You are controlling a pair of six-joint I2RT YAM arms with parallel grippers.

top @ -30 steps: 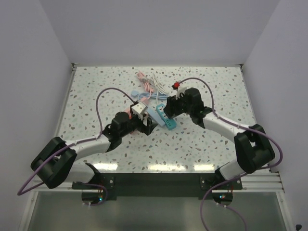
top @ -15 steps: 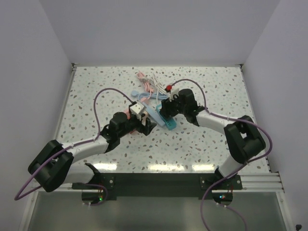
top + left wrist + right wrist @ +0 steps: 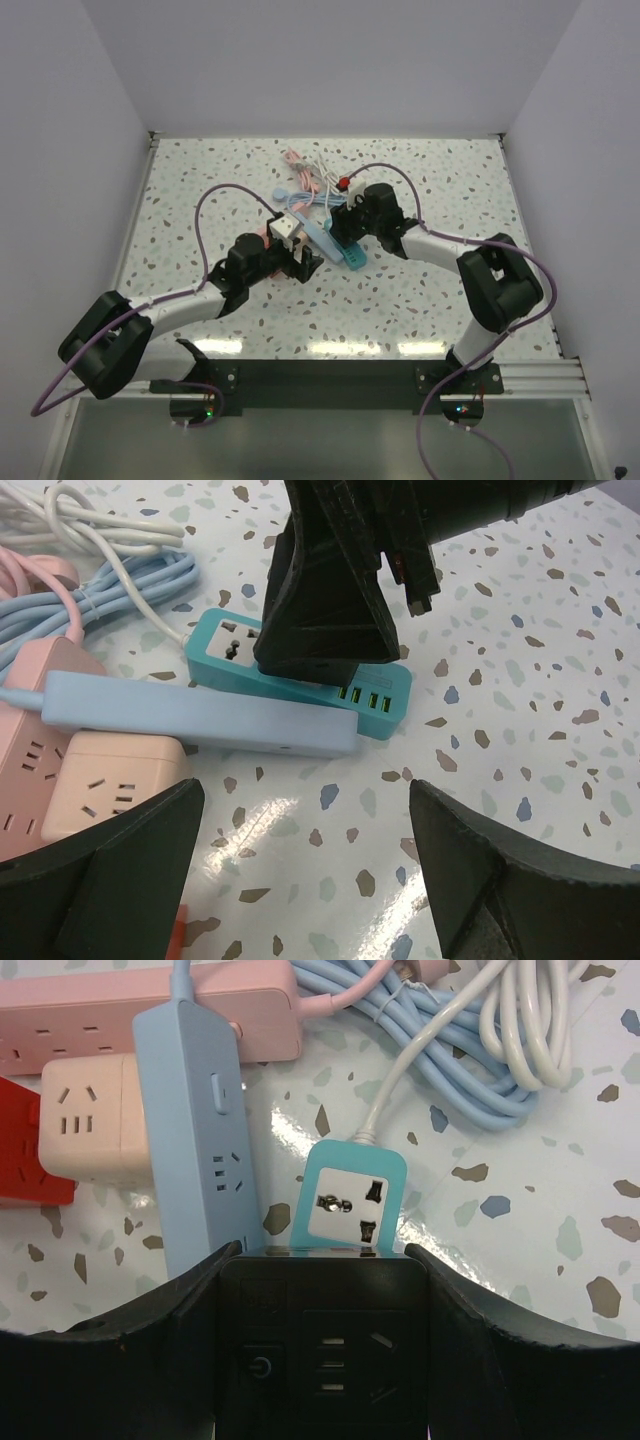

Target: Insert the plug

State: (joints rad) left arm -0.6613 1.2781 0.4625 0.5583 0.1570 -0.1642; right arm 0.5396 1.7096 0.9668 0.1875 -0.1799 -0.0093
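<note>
That teal strip (image 3: 355, 1195) is half buried: in the right wrist view the black adapter (image 3: 320, 1360) covers one end, so can't tell if any prongs are in. From the left wrist, the right gripper (image 3: 322, 630) blocks its middle. The pink strip (image 3: 70, 1020) runs off frame.

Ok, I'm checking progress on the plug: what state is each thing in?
left gripper: open, empty
right gripper: shut on black adapter
black adapter: on the teal power strip, seating hidden
teal power strip: flat, end socket free
light blue power strip: on its side, sockets empty
pink power strip: flat, sockets empty
pink cube socket: sockets empty
white cable: coiled
</note>
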